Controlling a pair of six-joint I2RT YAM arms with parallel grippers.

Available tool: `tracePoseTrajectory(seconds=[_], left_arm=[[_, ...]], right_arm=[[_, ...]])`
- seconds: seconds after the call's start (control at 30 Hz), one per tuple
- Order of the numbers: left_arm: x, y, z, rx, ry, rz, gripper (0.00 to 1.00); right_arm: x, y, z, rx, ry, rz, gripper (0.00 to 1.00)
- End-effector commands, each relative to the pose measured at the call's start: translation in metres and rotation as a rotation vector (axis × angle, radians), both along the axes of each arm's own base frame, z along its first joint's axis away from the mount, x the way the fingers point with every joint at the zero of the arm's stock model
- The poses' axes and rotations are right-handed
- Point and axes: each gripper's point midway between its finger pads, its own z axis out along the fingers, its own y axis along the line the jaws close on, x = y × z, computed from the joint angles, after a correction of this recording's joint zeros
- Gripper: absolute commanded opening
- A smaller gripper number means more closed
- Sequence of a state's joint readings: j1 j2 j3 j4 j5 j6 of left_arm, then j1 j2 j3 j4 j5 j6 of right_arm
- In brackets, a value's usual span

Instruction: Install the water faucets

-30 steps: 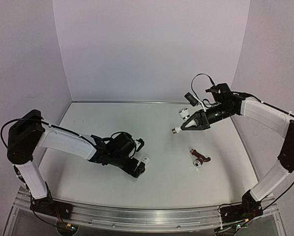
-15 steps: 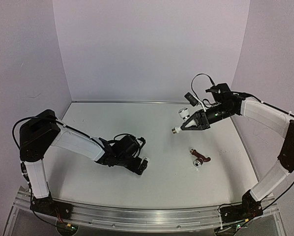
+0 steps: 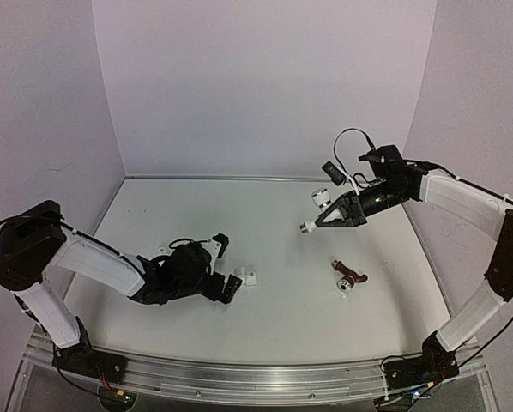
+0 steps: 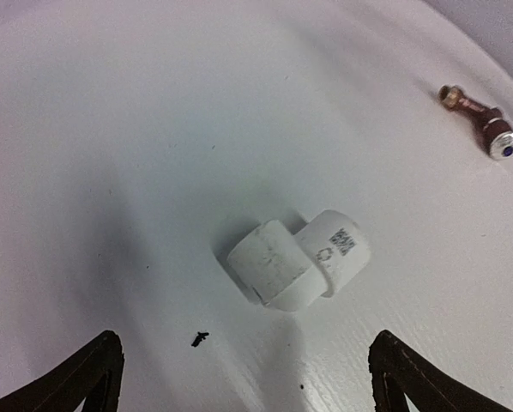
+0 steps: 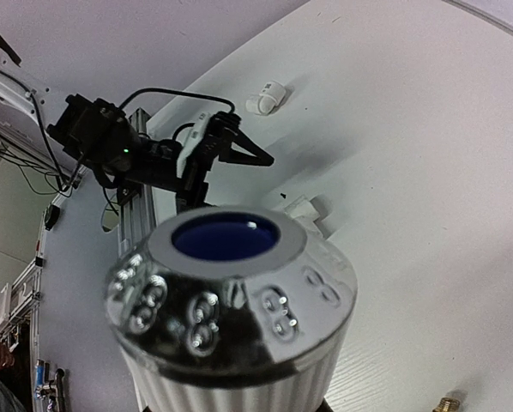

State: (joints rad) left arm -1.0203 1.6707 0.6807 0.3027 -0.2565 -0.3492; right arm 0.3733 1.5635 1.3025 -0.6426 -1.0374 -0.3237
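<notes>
- since a second ago the left gripper (image 3: 231,287) backs off the white elbow fitting (image 3: 249,277), jaws wide — right gripper (image 3: 322,222) stays clenched on a faucet (image 3: 319,202), held mid-air.
- second faucet (image 3: 348,277) lies on the table (image 3: 153,215) — elbow could roll if nudged off-centre.

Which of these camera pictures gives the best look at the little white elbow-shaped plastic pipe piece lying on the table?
The left wrist view: the white elbow-shaped plastic pipe piece fills the middle, its printed label readable. The top external view shows it only as a tiny white speck beside the left arm. The right wrist view shows it small and distant.
</notes>
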Motion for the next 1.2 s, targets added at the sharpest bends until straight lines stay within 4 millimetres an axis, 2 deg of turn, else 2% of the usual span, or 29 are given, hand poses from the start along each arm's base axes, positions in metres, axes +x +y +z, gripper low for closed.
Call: tracePoseTrajectory(seconds=[0.0, 0.17, 0.33, 0.4, 0.43, 0.47, 0.53, 0.77, 0.83, 0.97, 1.07, 1.17], left_arm=[[-0.005, -0.015, 0.058, -0.228, -0.17, -0.082, 1.0], [-0.02, -0.018, 0.051, -0.147, -0.17, -0.219, 1.0], [-0.02, -0.025, 0.043, -0.158, -0.225, -0.272, 1.0], [-0.017, -0.03, 0.027, -0.148, -0.245, -0.317, 1.0], [-0.017, -0.031, 0.03, -0.157, -0.253, -0.316, 1.0], [-0.015, -0.033, 0.02, -0.155, -0.259, -0.339, 1.0], [-0.013, -0.034, 0.013, -0.17, -0.278, -0.367, 1.0], [-0.006, -0.034, -0.001, -0.151, -0.28, -0.427, 0.97], [-0.003, -0.036, -0.01, -0.132, -0.261, -0.452, 0.97], [0.003, -0.039, -0.019, -0.145, -0.25, -0.492, 0.94], [0.008, -0.036, -0.019, -0.199, -0.292, -0.502, 0.91], [0.011, -0.041, -0.028, -0.205, -0.262, -0.53, 0.9]], right_arm=[[0.005, 0.003, 0.029, 0.049, -0.085, 0.01, 0.0], [0.005, 0.004, 0.032, 0.057, -0.084, 0.015, 0.0], [0.006, 0.005, 0.033, 0.065, -0.077, 0.017, 0.0], [0.006, 0.005, 0.033, 0.069, -0.072, 0.018, 0.0], [0.006, 0.005, 0.033, 0.069, -0.072, 0.019, 0.0], [0.006, 0.005, 0.034, 0.07, -0.071, 0.019, 0.0], [0.005, 0.005, 0.036, 0.07, -0.076, 0.016, 0.0], [0.002, 0.004, 0.035, 0.069, -0.075, 0.016, 0.0], [0.003, 0.004, 0.035, 0.07, -0.071, 0.017, 0.0], [0.002, 0.004, 0.036, 0.072, -0.073, 0.018, 0.0], [0.001, 0.003, 0.038, 0.072, -0.08, 0.016, 0.0], [0.0, 0.003, 0.039, 0.073, -0.082, 0.015, 0.0]])
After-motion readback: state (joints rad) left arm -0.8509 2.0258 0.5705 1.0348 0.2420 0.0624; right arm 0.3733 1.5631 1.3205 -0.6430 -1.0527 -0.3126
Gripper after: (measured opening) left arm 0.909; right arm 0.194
